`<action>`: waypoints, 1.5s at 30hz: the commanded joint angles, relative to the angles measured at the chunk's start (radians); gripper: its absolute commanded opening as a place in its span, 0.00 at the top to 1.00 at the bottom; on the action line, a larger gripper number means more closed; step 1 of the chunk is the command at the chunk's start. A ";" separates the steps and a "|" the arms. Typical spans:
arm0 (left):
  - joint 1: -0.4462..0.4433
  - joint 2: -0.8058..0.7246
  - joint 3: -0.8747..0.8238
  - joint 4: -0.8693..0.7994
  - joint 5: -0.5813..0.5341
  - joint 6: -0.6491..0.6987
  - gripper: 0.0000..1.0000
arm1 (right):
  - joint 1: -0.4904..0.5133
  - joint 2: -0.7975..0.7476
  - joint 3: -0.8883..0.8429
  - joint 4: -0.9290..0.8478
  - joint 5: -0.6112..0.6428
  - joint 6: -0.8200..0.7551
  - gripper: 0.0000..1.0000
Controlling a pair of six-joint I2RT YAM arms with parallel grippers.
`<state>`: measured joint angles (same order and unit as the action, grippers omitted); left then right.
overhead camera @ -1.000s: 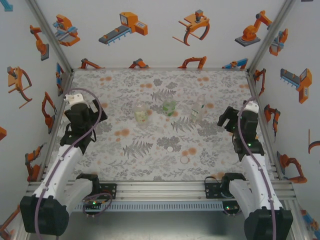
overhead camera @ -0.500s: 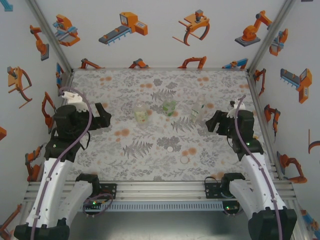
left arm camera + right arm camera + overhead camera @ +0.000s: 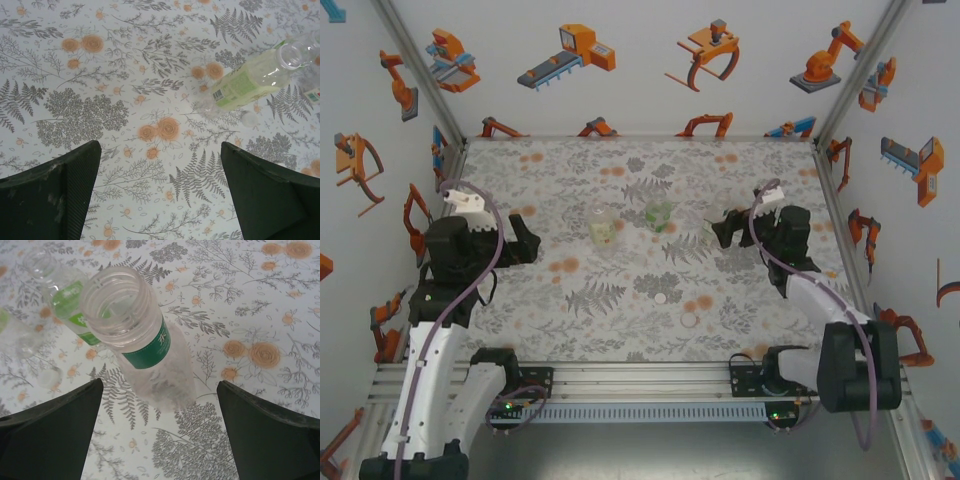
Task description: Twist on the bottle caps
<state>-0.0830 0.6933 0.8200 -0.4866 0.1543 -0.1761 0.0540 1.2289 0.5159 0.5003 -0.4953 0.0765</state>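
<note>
Worktop [image 3: 570,170] carries a row of open bottles across its middle: yellowish bottle [image 3: 603,232], green bottle [image 3: 659,215], and colourless bottle [image 3: 137,335] closest to the right edge. The right hand [image 3: 158,384] is the nearer one to this last bottle: released, fingers wide on both sides, not touching. The bottle's long axis is upright, neck pointing up. The left hand [image 3: 160,145], also released, hangs near the left edge. A white cap [image 3: 661,298] lies loose toward the near edge.

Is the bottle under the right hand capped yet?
No, the bottle shows an open, bare threaded mouth in the right wrist view.
</note>
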 commanded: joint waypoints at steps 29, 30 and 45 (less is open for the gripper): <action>0.028 -0.029 -0.031 0.060 0.136 -0.001 0.03 | 0.006 0.300 0.053 0.489 -0.202 0.018 0.54; 0.028 -0.036 -0.032 0.077 0.167 -0.006 0.03 | 0.006 0.275 0.045 0.486 -0.194 0.039 0.55; -0.369 -0.093 -0.057 0.296 0.309 0.023 0.02 | 0.141 -0.202 0.129 -0.165 -0.179 0.207 0.64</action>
<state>-0.3832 0.6048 0.7876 -0.2905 0.4290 -0.1745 0.1490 1.0897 0.5884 0.5323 -0.6727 0.2737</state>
